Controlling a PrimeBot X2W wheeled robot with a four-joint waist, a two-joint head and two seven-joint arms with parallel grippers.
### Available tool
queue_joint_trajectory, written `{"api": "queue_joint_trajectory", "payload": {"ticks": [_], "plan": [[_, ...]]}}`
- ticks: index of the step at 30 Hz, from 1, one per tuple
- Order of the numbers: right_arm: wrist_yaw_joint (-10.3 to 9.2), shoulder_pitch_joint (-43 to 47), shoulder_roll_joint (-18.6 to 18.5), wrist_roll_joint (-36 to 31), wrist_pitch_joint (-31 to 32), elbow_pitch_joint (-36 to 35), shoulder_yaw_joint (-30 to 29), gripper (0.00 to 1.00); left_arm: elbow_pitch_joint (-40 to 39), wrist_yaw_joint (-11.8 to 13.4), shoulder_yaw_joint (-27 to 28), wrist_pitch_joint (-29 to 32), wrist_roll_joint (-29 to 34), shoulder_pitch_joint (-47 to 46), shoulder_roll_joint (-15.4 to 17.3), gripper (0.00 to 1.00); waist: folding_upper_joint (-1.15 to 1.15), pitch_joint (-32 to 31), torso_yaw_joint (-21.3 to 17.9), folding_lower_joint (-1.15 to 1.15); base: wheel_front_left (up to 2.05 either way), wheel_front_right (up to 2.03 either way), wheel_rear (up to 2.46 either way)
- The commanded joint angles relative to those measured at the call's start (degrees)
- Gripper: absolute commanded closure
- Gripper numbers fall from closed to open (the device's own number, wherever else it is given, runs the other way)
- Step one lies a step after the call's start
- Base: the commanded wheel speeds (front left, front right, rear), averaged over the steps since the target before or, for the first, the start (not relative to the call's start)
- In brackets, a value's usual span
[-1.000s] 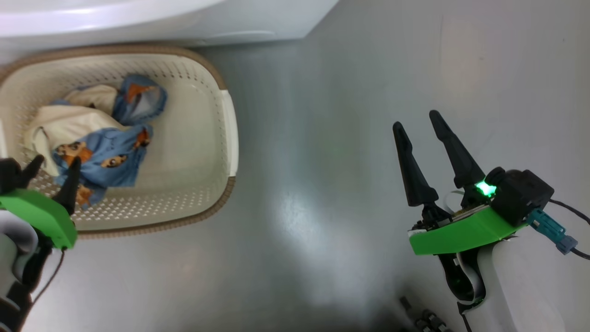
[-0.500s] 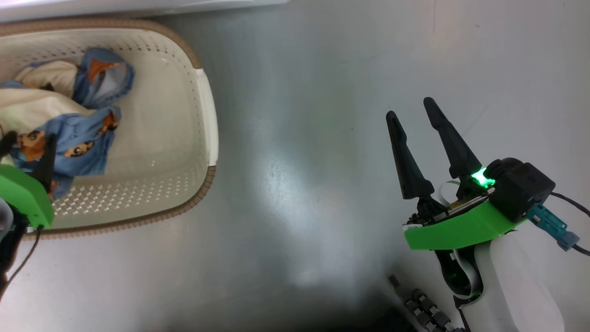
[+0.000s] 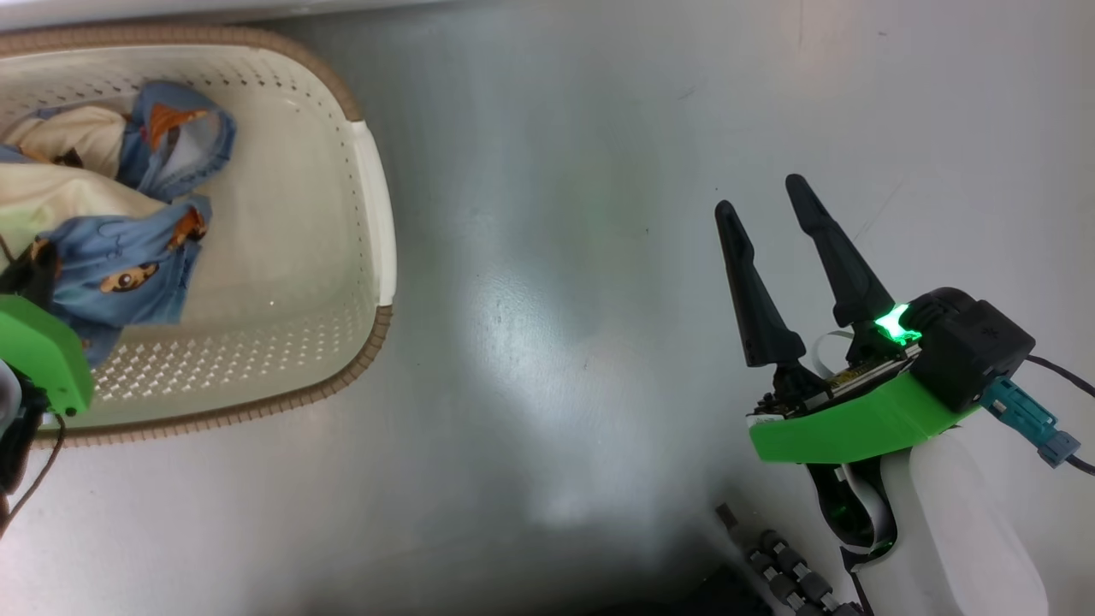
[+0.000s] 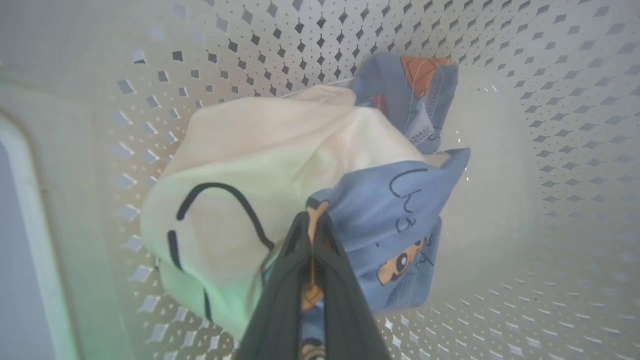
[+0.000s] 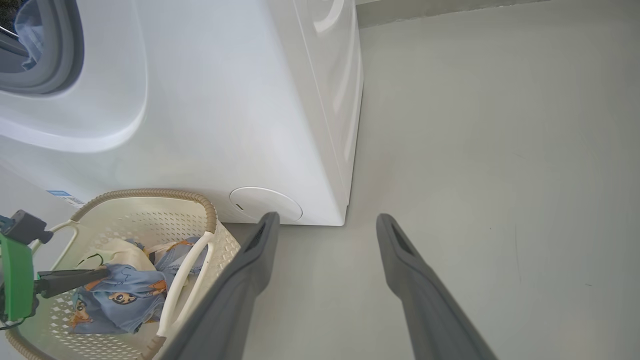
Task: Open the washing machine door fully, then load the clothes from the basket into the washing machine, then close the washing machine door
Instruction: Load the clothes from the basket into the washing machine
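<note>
Left hand [image 4: 312,226] closed, pinching soft clothes [image 4: 395,210].

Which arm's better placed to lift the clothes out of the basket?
Left. The left claw is shut on the clothes inside the basket; the right claw hangs open over the floor.

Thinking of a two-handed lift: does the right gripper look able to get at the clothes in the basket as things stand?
Probably yes, after a move across. The right gripper hangs open over bare floor, with nothing between it and the open-topped basket. The left gripper pinches the clothes there.
</note>
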Motion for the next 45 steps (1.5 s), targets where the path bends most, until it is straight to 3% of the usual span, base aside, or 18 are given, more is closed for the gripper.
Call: {"api": "queue_joint_trajectory", "payload": {"ticks": [1,10,18,31,45], "plan": [[0.09,1.6,0.4,0.1,-0.3,-1.5,1.2,0.0,0.0,-0.1,0.9,-0.4,-1.1,-0.5,2.4,1.0,0.0,-0.2,0.0,0.0,0.0,0.0,0.0],[0.09,1.8,0.4,0.6,-0.3,-0.8,0.8,0.0,-0.9,-0.1,1.3,-0.4,-3.4,0.0,2.2,1.0,0.0,-2.9,0.6,0.0,0.0,0.0,0.0],[0.09,2.6,0.4,2.0,-0.3,0.6,-0.2,0.0,-5.2,-0.1,11.6,-0.4,-4.6,5.0,0.7,1.0,0.0,-8.6,2.0,0.0,0.0,0.0,0.0],[0.09,5.2,0.4,2.3,-0.3,5.1,-1.4,0.0,-15.8,-0.1,26.7,-0.4,4.4,17.4,-3.4,1.0,0.0,-21.0,4.4,0.0,0.0,0.0,0.0],[0.09,10.7,-2.1,3.0,-0.3,7.2,-3.5,0.0,-27.5,-0.1,36.9,-0.4,14.0,28.8,-7.1,1.0,0.0,-31.4,7.1,0.0,0.0,0.0,0.0]]}}
